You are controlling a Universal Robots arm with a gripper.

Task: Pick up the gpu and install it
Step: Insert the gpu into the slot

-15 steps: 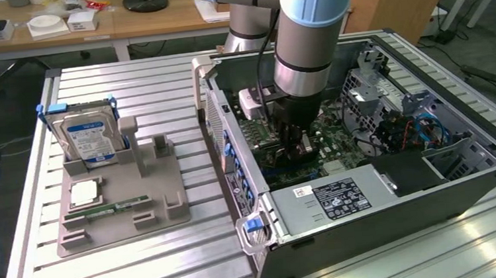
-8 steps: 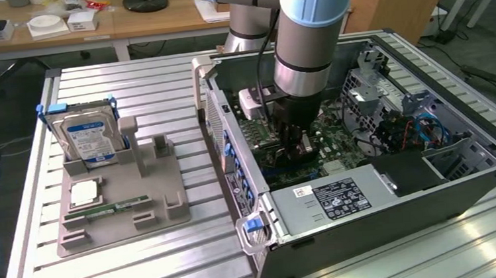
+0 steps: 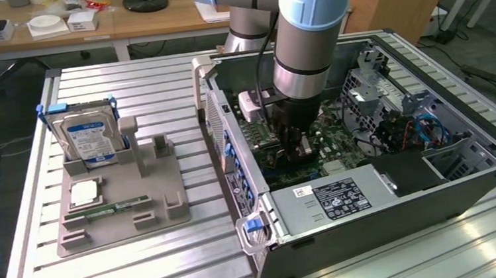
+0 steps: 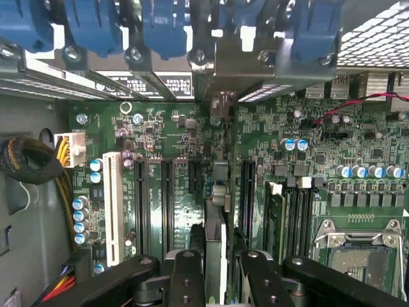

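1. One robot arm (image 3: 306, 35) is seen reaching down into one open computer case (image 3: 464, 182) laid on its side on a slatted metal table (image 3: 138, 88).
2. One gripper (image 4: 215, 265) is seen in the wrist view pinched on the gpu (image 4: 215, 236), which is held edge-on, upright between two dark fingers (image 4: 186, 275), directly over the green motherboard (image 4: 358, 147).
3. The card's silvery bracket end is seen near the case's rear wall, where a row of five blue slot clips (image 4: 160, 25) is counted.
4. Several long dark expansion slots (image 4: 167, 198) and one white slot (image 4: 113, 204) are seen beside the card; whether the card's edge touches a slot cannot be told.
5. One empty processor socket (image 4: 361, 256) is seen beside the memory slots.
6. At the exterior view's left, one grey parts holder (image 3: 120, 202) is seen carrying one silver hard drive (image 3: 91, 141) standing upright and one green RAM stick (image 3: 116, 207) lying flat.
7. Little room is left around the card between the slots and the rear wall, while the case's top stands open above.
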